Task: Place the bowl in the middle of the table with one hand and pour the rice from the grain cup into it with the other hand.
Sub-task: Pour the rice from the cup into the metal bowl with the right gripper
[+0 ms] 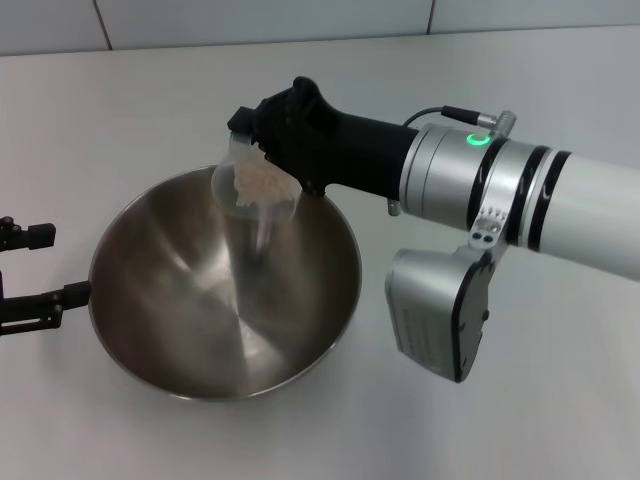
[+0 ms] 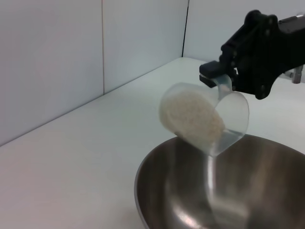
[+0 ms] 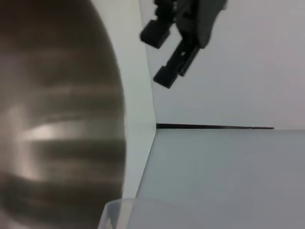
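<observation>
The steel bowl (image 1: 200,320) stands on the white table (image 1: 520,440). My right gripper (image 1: 250,135) is shut on the clear grain cup (image 1: 240,195) and holds it tilted over the bowl's far rim. The rice (image 1: 262,182) lies heaped towards the cup's closed end. No rice shows on the bowl's bottom. The left wrist view shows the cup (image 2: 233,117), the rice (image 2: 190,117), the right gripper (image 2: 221,78) and the bowl (image 2: 248,191). My left gripper (image 1: 45,268) is open just left of the bowl's rim and holds nothing. It also shows in the right wrist view (image 3: 159,57), beside the bowl (image 3: 57,119).
A tiled wall (image 1: 300,15) runs along the table's far edge. The right arm's silver wrist and grey camera housing (image 1: 440,310) hang over the table to the right of the bowl. White tabletop surrounds the bowl.
</observation>
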Motion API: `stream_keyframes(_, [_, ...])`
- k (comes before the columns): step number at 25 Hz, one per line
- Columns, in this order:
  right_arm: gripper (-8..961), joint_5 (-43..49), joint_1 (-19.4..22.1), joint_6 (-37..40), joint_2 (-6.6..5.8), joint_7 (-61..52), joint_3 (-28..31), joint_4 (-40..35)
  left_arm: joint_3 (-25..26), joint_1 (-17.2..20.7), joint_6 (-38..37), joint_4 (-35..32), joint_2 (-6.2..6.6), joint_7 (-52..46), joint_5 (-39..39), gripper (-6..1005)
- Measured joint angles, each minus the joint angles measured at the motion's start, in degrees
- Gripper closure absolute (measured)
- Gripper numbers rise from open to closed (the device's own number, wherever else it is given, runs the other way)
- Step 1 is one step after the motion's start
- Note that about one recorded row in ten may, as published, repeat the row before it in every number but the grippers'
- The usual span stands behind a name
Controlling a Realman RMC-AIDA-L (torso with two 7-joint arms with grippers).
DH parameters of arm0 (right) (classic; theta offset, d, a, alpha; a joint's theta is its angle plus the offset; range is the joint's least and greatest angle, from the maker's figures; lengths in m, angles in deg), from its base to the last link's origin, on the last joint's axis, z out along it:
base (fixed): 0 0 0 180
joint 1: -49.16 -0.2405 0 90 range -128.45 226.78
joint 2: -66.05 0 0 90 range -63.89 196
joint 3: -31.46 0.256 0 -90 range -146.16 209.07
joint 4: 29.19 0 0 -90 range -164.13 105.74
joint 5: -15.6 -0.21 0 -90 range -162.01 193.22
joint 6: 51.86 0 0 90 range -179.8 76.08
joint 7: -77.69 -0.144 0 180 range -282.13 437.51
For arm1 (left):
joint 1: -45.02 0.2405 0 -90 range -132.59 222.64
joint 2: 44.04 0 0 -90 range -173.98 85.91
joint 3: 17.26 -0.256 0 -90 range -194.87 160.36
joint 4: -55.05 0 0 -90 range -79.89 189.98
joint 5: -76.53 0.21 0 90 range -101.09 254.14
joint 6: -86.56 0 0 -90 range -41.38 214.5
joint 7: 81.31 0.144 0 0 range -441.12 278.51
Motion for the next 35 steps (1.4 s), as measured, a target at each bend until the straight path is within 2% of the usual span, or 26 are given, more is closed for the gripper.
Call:
stream_keyframes(3, [939, 0.0, 0.4, -2.1, -0.03, 4.5, -2.1, -0.6, 0.0, 0.0, 0.0, 0.0, 0.00, 0.0, 0.0, 189])
stream_keyframes(18, [938, 0.4, 1.1, -3.3, -0.16, 18.3, -5.5, -3.5, 0.0, 0.0, 0.0, -0.3, -0.12, 0.0, 0.0, 190])
stream_keyframes(27, [938, 5.1, 4.1, -3.2, -0.42, 19.2, -8.8, -6.1, 0.0, 0.0, -0.2, -0.6, -0.26, 0.1, -0.2, 190])
stream_keyframes(35, [938, 5.8, 5.6, -3.3, -0.43, 20.8, -9.9, -6.9, 0.0, 0.1, -0.3, -0.2, -0.26, 0.6, -0.1, 189])
